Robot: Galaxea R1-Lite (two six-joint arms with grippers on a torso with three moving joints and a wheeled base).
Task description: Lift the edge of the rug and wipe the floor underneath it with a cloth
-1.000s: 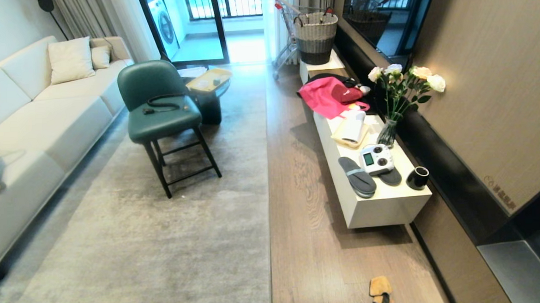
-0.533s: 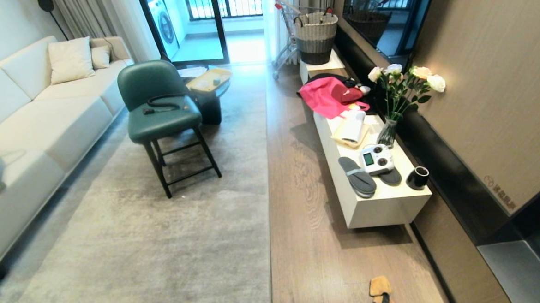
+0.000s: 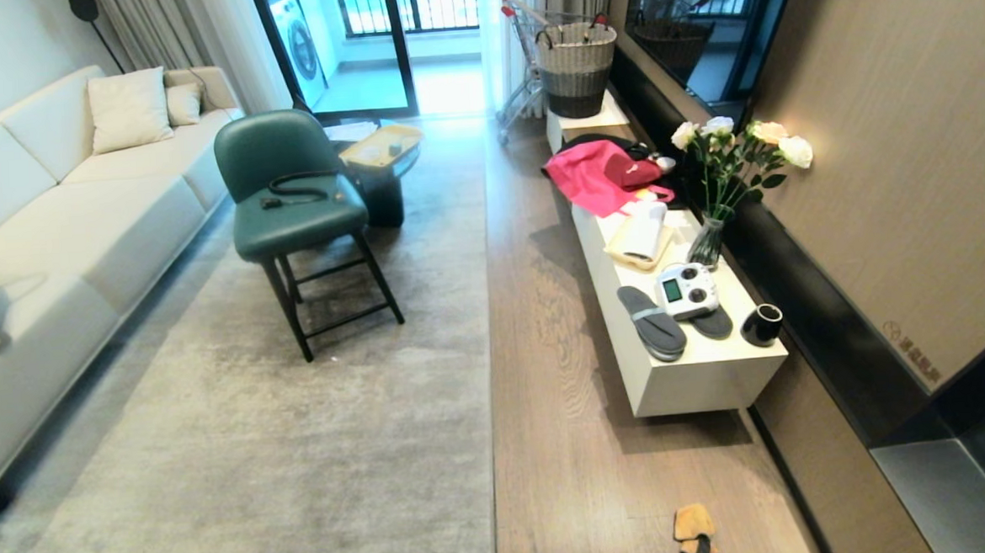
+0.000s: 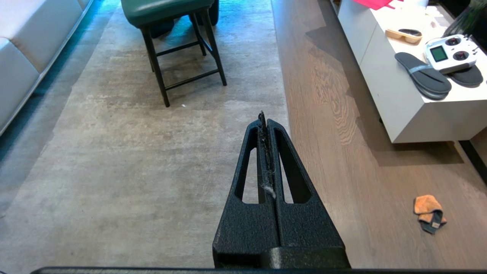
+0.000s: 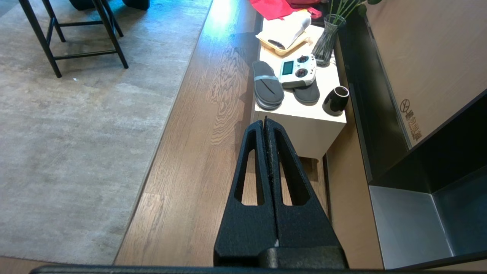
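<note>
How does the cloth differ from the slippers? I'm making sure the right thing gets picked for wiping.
The cloth is orange-tan with a dark grey patch; the slippers are all dark grey. The cloth is crumpled in a small heap; the slippers lie flat and long. The cloth sits on the floor; the slippers lie on the white cabinet, one partly under a white controller. Neither is touched by a pincer.

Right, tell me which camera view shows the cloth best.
The left wrist view: the cloth lies whole on the floor, its orange fuzz and dark grey patch clear. The head view catches it at the bottom border, its lower end cut off. The right wrist view does not show it.
</note>
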